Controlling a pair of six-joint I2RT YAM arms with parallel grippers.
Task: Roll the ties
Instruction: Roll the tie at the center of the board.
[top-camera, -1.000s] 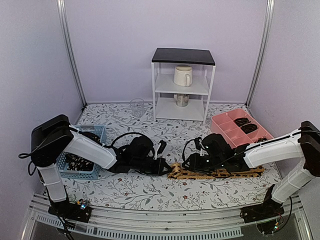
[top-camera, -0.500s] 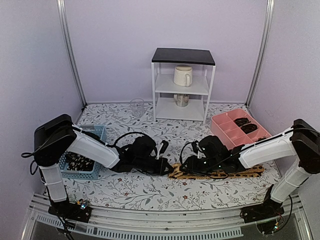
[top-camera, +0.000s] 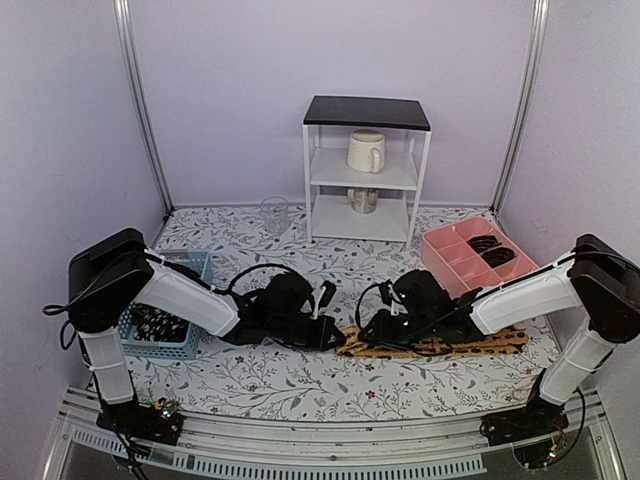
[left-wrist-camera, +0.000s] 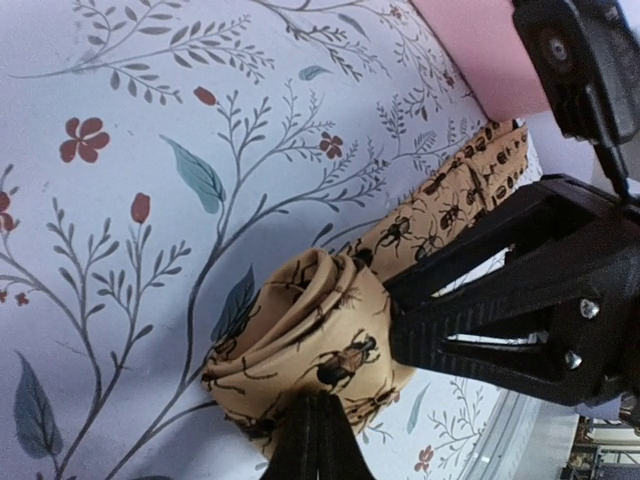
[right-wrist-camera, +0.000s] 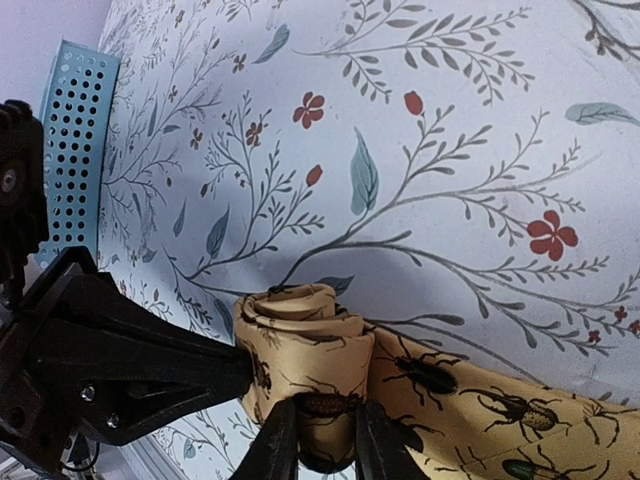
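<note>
A tan-orange tie (top-camera: 440, 346) with dark beetle figures lies along the near part of the table. Its left end is wound into a small roll (top-camera: 350, 343). My left gripper (top-camera: 333, 333) is shut at the roll's near side; in the left wrist view its closed fingers (left-wrist-camera: 318, 420) rest against the roll (left-wrist-camera: 300, 335). My right gripper (top-camera: 372, 332) grips the roll from the other side; in the right wrist view its fingers (right-wrist-camera: 328, 410) clamp the roll's end (right-wrist-camera: 300, 330). The unrolled length (right-wrist-camera: 500, 400) runs off to the right. Black ties (top-camera: 155, 326) lie in the blue basket.
The blue mesh basket (top-camera: 195, 262) stands at the left. A pink divided tray (top-camera: 445, 247) with dark rolled ties (top-camera: 488, 243) is at the right. A white shelf (top-camera: 365, 170) with a mug and a clear glass (top-camera: 274, 213) stand at the back.
My right arm has moved a little to the left, up against the roll. The tie's free length has stayed where it was. The left arm has hardly moved.
</note>
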